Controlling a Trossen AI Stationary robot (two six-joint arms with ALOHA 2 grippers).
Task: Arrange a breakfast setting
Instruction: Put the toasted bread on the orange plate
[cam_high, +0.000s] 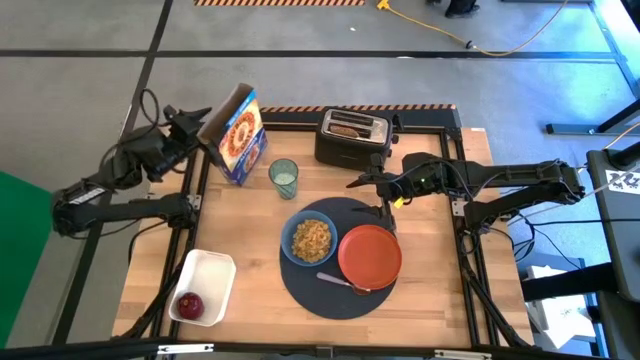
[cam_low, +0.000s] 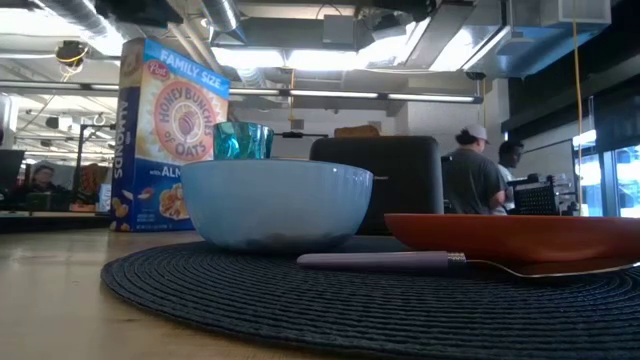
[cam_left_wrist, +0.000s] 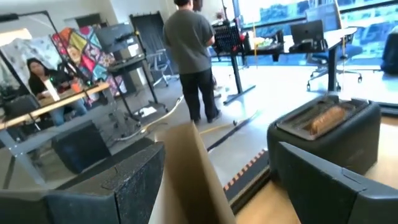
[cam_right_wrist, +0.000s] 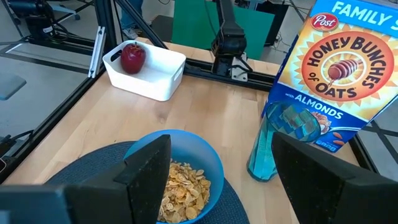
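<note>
The round dark mat (cam_high: 335, 285) lies at the table's middle. On it stand the blue bowl (cam_high: 312, 240), holding cereal, and the orange-red plate (cam_high: 369, 255). The metal spoon (cam_high: 338, 280) lies at the plate's near edge. The greenish glass (cam_high: 284, 178) stands beyond the mat, beside a cereal box (cam_high: 238, 135). A toast slice (cam_high: 347, 128) sits in the toaster (cam_high: 350, 140). The red apple (cam_high: 189, 304) lies in the white tub (cam_high: 205, 285). My left gripper (cam_left_wrist: 219, 152) is open at the box's top. My right gripper (cam_right_wrist: 221, 143) is open and empty above the mat's far edge. My left gripper's open fingers stand on either side of the cereal box's raised top flap (cam_left_wrist: 193, 168). The flap rises close beside one finger (cam_left_wrist: 134, 180). I cannot tell whether it touches that finger. The box stands upright on the table.
The black toaster stands at the table's far edge, right of the box. The tub sits at the near left corner. Bare wood shows left of the mat and at the table's right side (cam_high: 440, 270). People stand and sit in the room beyond.
</note>
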